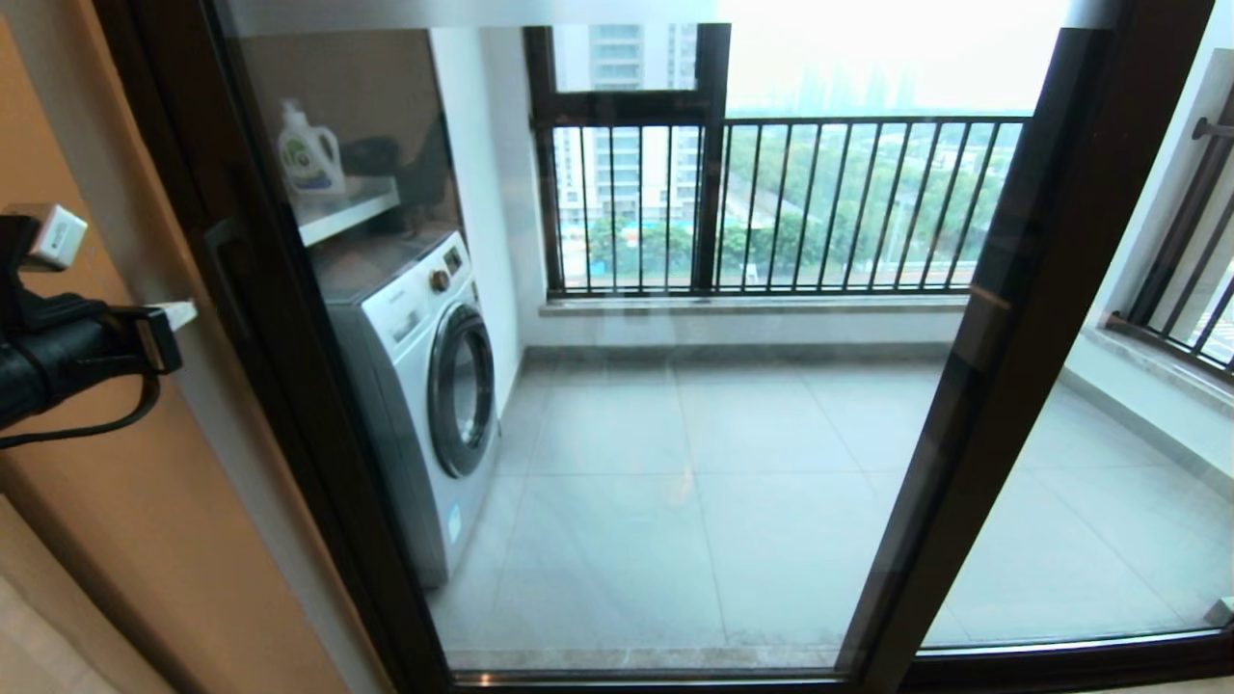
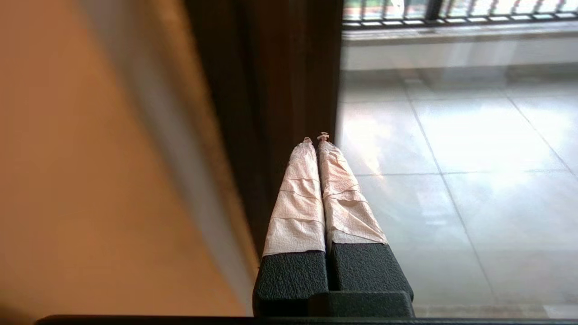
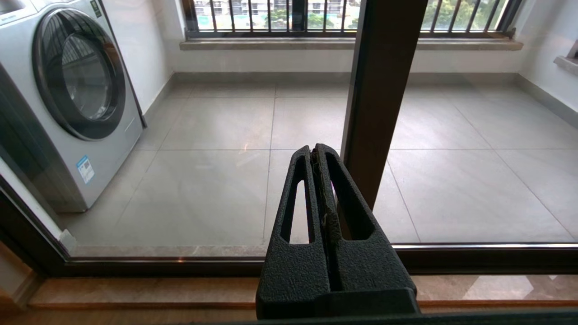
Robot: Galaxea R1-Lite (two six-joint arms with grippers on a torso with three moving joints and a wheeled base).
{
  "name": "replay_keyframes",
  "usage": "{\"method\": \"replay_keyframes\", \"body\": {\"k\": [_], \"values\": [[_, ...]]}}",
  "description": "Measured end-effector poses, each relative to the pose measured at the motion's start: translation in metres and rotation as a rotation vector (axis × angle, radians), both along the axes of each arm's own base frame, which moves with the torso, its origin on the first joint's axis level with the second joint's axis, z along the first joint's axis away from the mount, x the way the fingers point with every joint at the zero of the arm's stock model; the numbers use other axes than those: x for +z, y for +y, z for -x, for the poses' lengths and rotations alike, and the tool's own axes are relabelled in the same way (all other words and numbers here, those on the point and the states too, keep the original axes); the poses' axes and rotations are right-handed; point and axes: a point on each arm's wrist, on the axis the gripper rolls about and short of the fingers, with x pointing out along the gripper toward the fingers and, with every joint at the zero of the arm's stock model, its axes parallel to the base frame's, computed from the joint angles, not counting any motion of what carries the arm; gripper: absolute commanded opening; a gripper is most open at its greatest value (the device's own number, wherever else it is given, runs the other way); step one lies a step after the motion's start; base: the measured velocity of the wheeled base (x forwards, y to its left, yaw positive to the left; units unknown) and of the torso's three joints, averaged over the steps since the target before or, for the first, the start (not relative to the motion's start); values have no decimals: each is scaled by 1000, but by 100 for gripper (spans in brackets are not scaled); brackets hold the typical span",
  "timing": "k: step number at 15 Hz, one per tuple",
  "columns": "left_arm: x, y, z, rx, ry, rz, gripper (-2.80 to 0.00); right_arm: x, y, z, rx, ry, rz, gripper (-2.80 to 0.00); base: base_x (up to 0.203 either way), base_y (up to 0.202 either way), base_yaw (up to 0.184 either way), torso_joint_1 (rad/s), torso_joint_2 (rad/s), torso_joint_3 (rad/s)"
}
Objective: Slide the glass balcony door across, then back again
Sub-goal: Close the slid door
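The glass balcony door (image 1: 627, 386), dark brown-framed, stands upright and shut against the wall.

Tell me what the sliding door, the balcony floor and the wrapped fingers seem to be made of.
The door: clear glass, since the washing machine shows through it, in a dark brown frame that looks like smooth painted metal. The floor: large pale grey tiles with thin joints, slightly glossy. The left fingers: black textured plastic, seemingly wrapped in crinkled beige tape.
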Motion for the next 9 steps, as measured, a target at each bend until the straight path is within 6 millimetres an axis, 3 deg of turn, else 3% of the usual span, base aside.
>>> {"method": "replay_keyframes", "body": {"k": [3, 5, 9], "values": [[-2, 9, -7, 21, -54, -25, -280, 0, 0, 0, 0, 0, 0, -280, 0, 0, 0, 0, 0, 0], [-3, 16, -22, 32, -90, -43, -280, 0, 0, 0, -1, 0, 0, -280, 0, 0, 0, 0, 0, 0], [-23, 28, -53, 32, -75, -74, -280, 0, 0, 0, 0, 0, 0, -280, 0, 0, 0, 0, 0, 0]]}}
